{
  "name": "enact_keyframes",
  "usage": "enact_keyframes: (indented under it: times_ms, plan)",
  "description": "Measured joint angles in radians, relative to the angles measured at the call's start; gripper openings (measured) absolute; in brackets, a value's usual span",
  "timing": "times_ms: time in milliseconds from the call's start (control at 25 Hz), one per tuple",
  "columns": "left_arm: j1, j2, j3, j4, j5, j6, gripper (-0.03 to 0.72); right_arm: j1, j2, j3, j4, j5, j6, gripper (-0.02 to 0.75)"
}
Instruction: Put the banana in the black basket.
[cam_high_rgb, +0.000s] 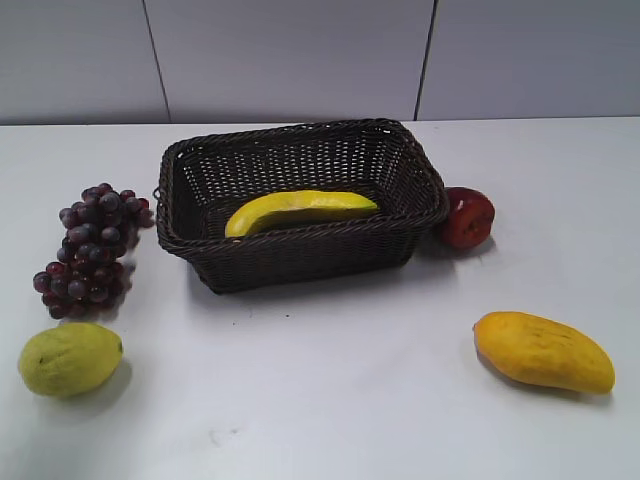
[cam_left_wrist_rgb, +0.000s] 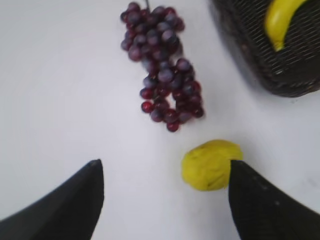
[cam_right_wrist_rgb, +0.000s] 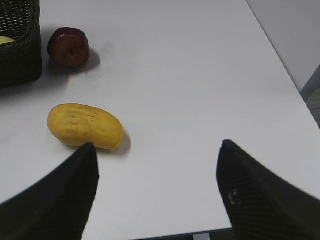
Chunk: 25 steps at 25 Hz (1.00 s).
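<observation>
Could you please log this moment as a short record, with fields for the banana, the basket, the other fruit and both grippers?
banana: lying inside the black basket, resting on its floor
black basket: upright on the white table, towards the back
grapes: left of the basket
lemon: front left, in front of the grapes
apple: against the basket's right side
mango: front right
left gripper: open, empty, above the table near the lemon
right gripper: open, empty, near the mango
task state: banana already in the basket

Basket wall hides banana's lower edge
</observation>
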Motion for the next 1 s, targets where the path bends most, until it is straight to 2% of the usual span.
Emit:
enact_keyframes:
  times_ms: [120, 200, 440, 680, 1000]
  plan:
    - [0.069, -0.066, 0.117, -0.012, 0.002, -0.005, 0.570, 0.000, 0.000, 0.000, 0.000, 0.000, 0.000, 0.590]
    - [0.092, -0.125, 0.195, -0.026, 0.002, -0.007, 0.566, 0.000, 0.000, 0.000, 0.000, 0.000, 0.000, 0.590]
    - [0.094, -0.338, 0.434, -0.046, -0.045, -0.029, 0.563, 0.000, 0.000, 0.000, 0.000, 0.000, 0.000, 0.590]
    - [0.094, -0.613, 0.616, -0.046, -0.103, -0.031, 0.560, 0.000, 0.000, 0.000, 0.000, 0.000, 0.000, 0.590]
    - [0.094, -0.911, 0.728, -0.031, -0.175, -0.031, 0.557, 0.000, 0.000, 0.000, 0.000, 0.000, 0.000, 0.590]
